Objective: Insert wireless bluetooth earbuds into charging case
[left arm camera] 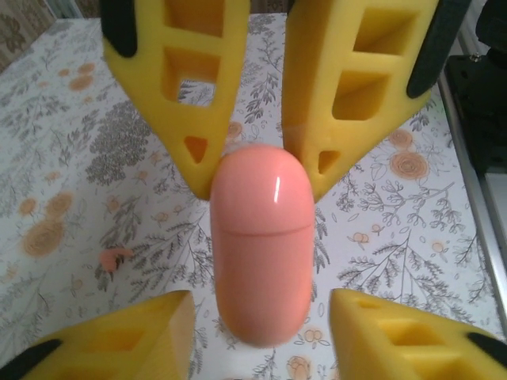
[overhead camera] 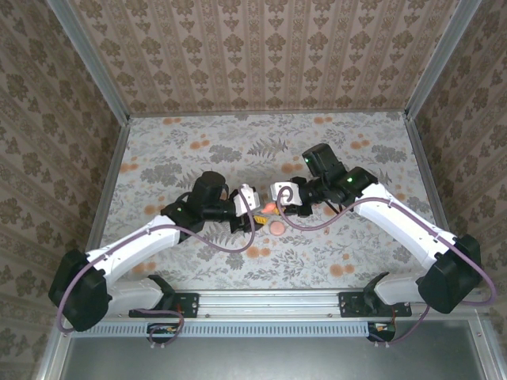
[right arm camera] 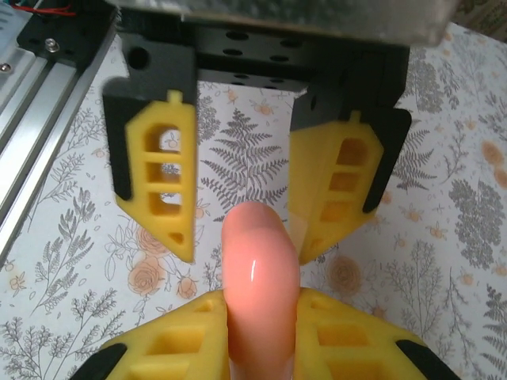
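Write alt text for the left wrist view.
A closed coral-pink charging case is pinched at its far end by the right gripper, while the open left gripper straddles its near end, gaps either side. One pink earbud lies on the floral tabletop.

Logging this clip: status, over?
Right gripper shut on charging case. Left gripper open, straddling it. One earbud loose on table. Nothing in the way.

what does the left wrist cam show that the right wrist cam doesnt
Left wrist: a tiny coral earbud lying on the patterned floor, apart from the charging case, plus the case's seam line. Right wrist: the black drilled mount above the left hand. Both: the case pinched between the right hand's yellow fingers, with the left hand's fingers open on either side of it.
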Motion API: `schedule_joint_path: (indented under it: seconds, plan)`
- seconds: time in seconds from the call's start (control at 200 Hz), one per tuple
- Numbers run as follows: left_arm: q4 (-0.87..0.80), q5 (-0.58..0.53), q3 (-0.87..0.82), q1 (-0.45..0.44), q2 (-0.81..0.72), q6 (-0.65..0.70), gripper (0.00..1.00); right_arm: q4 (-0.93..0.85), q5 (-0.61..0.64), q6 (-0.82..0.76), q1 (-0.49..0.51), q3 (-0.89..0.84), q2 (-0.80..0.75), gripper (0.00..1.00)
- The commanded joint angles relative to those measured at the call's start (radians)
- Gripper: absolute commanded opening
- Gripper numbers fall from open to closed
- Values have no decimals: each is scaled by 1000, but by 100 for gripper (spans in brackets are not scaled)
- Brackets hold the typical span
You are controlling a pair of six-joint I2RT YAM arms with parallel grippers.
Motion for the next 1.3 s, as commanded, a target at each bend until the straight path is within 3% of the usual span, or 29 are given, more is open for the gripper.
schedule_joint_path:
  seconds: [0.0,0.12,0.525,0.675,0.95,1.295]
  plan:
    - [56,32,17,-9,10,-11,46,11,-57,-33,8,-5,-1,20]
    - [93,40,6,-9,2,-29,46,5,-74,-36,10,-1,3,20]
    - [43,81,2,-6,-60,-9,29,39,-59,-2,19,-20,-12,21]
    - [135,126,-58,27,-94,-58,26,157,-64,61,8,-98,-73,37]
    - [316,244,-122,49,-110,-174,25,457,-368,313,-142,-294,-204,48]
    - [415,275,-148,53,-119,-225,24,460,-540,366,-150,-264,-157,49]
